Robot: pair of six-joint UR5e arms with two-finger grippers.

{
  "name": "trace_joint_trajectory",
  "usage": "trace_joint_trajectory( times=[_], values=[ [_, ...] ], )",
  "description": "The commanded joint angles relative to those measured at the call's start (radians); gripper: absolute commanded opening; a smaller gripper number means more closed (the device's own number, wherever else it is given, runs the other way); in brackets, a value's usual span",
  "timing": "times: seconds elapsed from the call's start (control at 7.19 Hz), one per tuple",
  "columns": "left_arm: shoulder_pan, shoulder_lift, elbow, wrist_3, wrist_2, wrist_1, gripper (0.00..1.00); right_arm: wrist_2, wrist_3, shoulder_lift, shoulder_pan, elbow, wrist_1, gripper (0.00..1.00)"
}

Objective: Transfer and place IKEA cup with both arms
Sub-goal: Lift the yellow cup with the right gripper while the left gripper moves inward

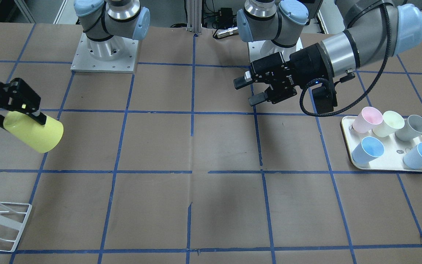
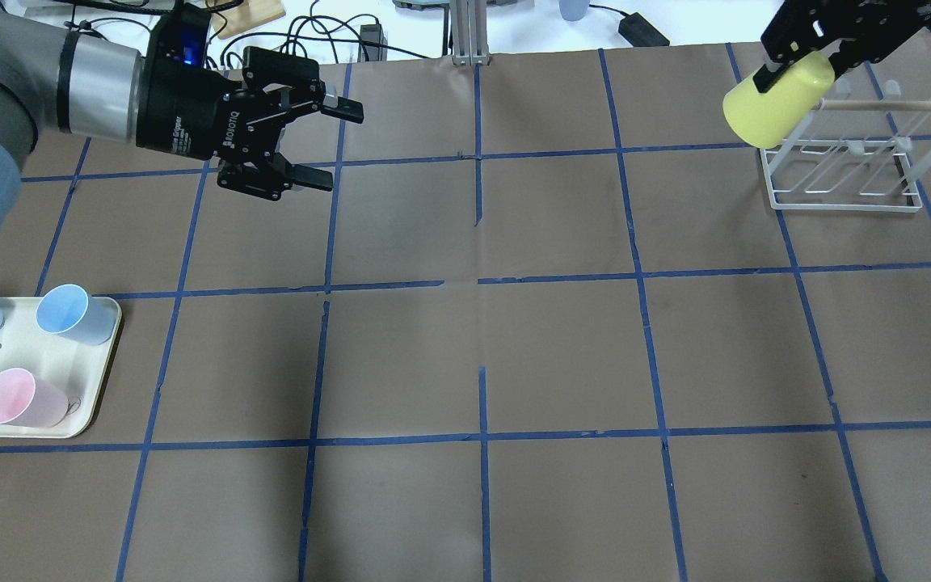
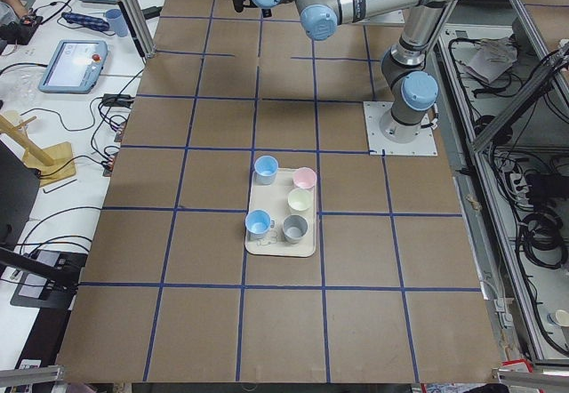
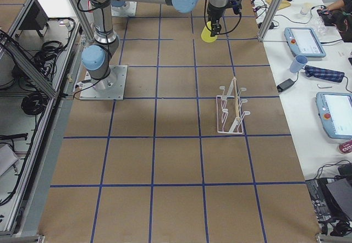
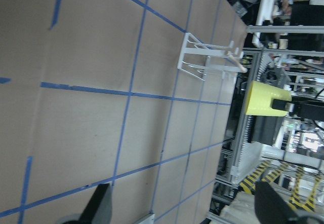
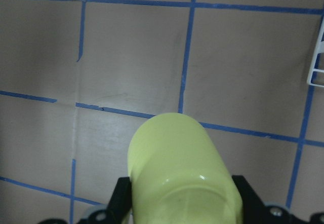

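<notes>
Clamping its 2 fingers on the yellow cup [image 1: 37,134], the right gripper [image 2: 801,65] holds it tipped on its side in the air above the counter [image 1: 196,146], at the end on the robot's right. You see the cup near the white wire rack [image 2: 845,208] but apart from it. From your side of the counter the rack sits closer to you than the cup, and a wooden rod [image 2: 894,105] runs along the rack's top. From the right wrist camera the cup fills the lower middle, a black finger pressed to each side of it, with blue tape lines [image 6: 187,46] on the counter beneath.

The left gripper [image 1: 247,91] hangs over the counter in front of its own base. Its fingers are spread apart with nothing between them and point toward the counter's middle. A blue light [image 2: 187,44] glows on its wrist.

At the end on the robot's left, well apart from the yellow cup, a cream tray [image 1: 390,168] carries 5 cups standing upright. In the row nearer the robot are 1 pink cup [image 1: 367,120], 1 pale yellow cup [image 1: 388,124] and 1 grey cup [image 1: 412,128]. Nearer you are 1 light blue cup [image 1: 368,150] and a 2nd light blue cup [image 1: 421,156].
</notes>
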Motion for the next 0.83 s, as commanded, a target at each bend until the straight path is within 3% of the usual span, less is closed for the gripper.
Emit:
trace_joint_trajectory(
  times=[0.0,0.14,0.28,0.7],
  values=[
    [-0.011,-0.018,-0.117,0.018,-0.221,0.142,1.0,0.027,0.145,-0.084,0.112,0.111,-0.008,0.19],
    [-0.013,-0.018,-0.15,0.012,-0.249,0.197,1.0,0.092,0.151,-0.157,0.115,0.185,0.0,0.19],
    [-0.014,-0.015,-0.153,-0.001,-0.255,0.2,1.0,0.221,0.144,-0.193,0.109,0.269,-0.011,0.2],
    [-0.034,-0.009,-0.159,-0.062,-0.318,0.199,1.0,0.601,0.144,-0.22,0.099,0.357,-0.005,0.2]
  ],
)
